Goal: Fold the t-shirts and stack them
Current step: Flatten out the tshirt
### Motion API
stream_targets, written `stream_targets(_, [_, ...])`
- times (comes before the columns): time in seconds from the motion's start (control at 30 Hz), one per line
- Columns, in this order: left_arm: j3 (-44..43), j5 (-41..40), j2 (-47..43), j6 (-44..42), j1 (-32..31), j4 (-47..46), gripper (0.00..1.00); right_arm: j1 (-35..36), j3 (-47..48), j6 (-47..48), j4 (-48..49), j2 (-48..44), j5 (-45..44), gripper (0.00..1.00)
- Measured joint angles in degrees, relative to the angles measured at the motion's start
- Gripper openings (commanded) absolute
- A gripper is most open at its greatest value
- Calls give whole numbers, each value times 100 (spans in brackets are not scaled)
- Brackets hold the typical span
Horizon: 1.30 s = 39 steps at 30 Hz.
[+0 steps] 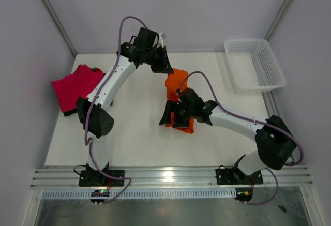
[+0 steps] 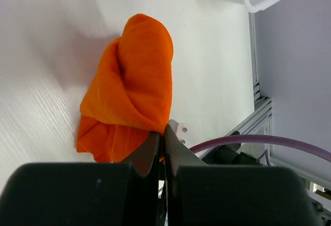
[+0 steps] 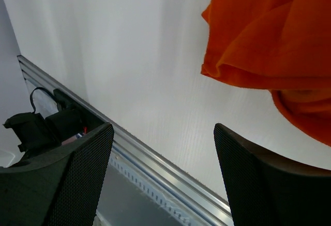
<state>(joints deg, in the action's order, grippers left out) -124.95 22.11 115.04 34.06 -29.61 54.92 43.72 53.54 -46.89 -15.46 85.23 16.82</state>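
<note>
Orange shirt point(image 1: 176, 81) hangs bunched over mid-table, its long axis running near to far. Your left gripper point(image 2: 163, 133) pinches its far end; your right gripper point(image 3: 161, 130) gapes at the near end. Bare table lies left, toward the magenta shirt point(image 1: 77, 86).

Left of the orange t-shirt point(image 1: 176, 83): bare table point(image 1: 139, 133), open up to the left arm point(image 1: 111, 81).
Far left of it: magenta-pink t-shirt point(image 1: 76, 85), well apart at the table edge.
Right of it: open table up to the white mesh basket point(image 1: 269, 63).
Far side of it: left gripper point(image 2: 162, 132) pinching its top edge blocks entry.
Near side of it: right gripper point(image 3: 163, 130), jaws wide, crowds the lower folds.
</note>
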Motion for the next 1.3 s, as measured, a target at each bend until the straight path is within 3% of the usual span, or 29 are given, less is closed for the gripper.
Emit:
stream_targets(0.23, [168,74,-96,-4,61,-28,0,-2,162,-13,-647,72,-490,82])
stream_targets(0.67, [662,149,-365,-72,238,-7,0,9,160,-302,-407,1226,-538,82])
stream_targets(1.07, [1025,284,-697,-125,243,-101,0,131,669,-330,-400,1473,-673,81])
stream_targets(1.3, [1049,474,-697,4,243,-310,0,131,710,-356,-568,1071,-1300,54])
